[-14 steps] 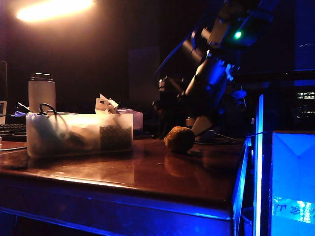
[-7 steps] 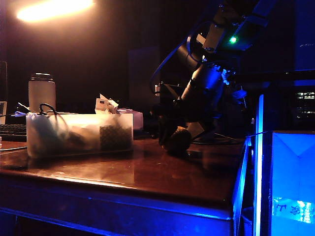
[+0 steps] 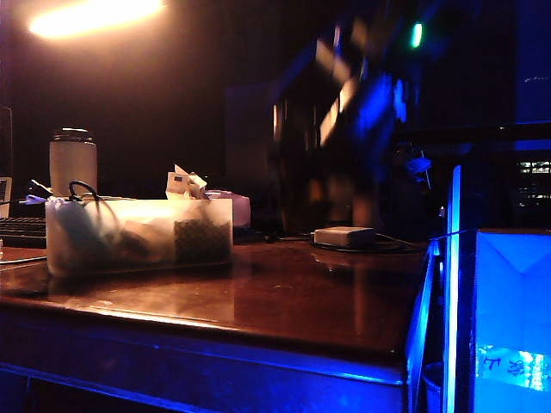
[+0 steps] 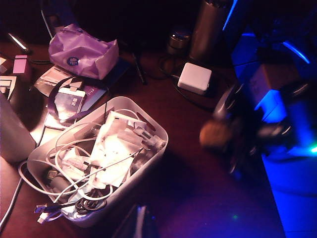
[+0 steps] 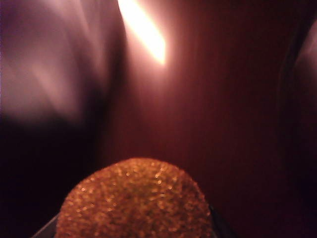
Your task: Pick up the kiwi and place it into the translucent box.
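Note:
The kiwi (image 5: 133,198), brown and fuzzy, fills the near part of the right wrist view between the two fingers of my right gripper (image 5: 133,229), which is shut on it. The left wrist view shows the same kiwi (image 4: 214,135) as a blur, held above the dark wooden table beside the translucent box (image 4: 144,174). That box (image 3: 138,234) stands at the left of the table, full of white cables. In the exterior view my right arm (image 3: 344,129) is a blurred streak and the spot where the kiwi lay is bare. My left gripper (image 4: 141,225) shows only as a dim sliver at the bottom of the left wrist view.
A flat white block (image 3: 343,237) with a cable lies at the back of the table. A white bottle (image 3: 72,163) and a keyboard (image 3: 21,231) stand behind the box. A purple bag (image 4: 81,49) lies beyond it. A blue-lit case (image 3: 512,318) stands at the right.
My right gripper came down around the kiwi on the table, closed on it and lifted it away; the arm is now blurred with motion. The box has not moved.

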Controlling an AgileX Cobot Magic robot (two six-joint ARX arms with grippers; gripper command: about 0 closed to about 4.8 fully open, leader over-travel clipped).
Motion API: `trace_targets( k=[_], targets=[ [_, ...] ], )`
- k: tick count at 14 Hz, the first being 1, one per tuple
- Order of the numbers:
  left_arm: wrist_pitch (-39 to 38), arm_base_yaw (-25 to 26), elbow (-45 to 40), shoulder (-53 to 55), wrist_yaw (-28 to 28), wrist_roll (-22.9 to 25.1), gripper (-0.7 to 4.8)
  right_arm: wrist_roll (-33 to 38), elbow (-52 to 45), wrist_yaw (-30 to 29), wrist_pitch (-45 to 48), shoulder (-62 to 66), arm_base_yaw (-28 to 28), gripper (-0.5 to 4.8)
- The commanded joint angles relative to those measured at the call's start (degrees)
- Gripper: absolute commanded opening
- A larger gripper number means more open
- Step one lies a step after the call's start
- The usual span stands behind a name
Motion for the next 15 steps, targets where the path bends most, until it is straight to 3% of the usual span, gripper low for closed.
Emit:
trace_targets(
  k=[1, 6, 12, 13, 15],
  targets=[
    [0.4, 0.0, 0.3, -0.2, 0.2, -0.2, -0.03, -0.2, 8.0, -6.6, 3.8, -0.7, 0.9, 3.19],
    [0.3, 0.0, 0.3, -0.2, 0.2, -0.2, -0.03, -0.2, 19.5, -8.8, 15.2, 7.4, 6.8, 3.37],
    [0.3, 0.0, 0.3, -0.2, 0.2, -0.2, -0.03, -0.2, 29.4, -10.4, 15.6, 20.7, 11.7, 3.42],
    [0.3, 0.0, 0.3, -0.2, 0.2, -0.2, -0.03, -1.4, 29.7, -10.3, 15.7, 21.0, 11.8, 4.79],
    [0.3, 0.0, 0.3, -0.2, 0.2, -0.2, -0.03, -1.7, 29.7, -9.2, 15.6, 20.9, 11.7, 4.79]
  ],
)
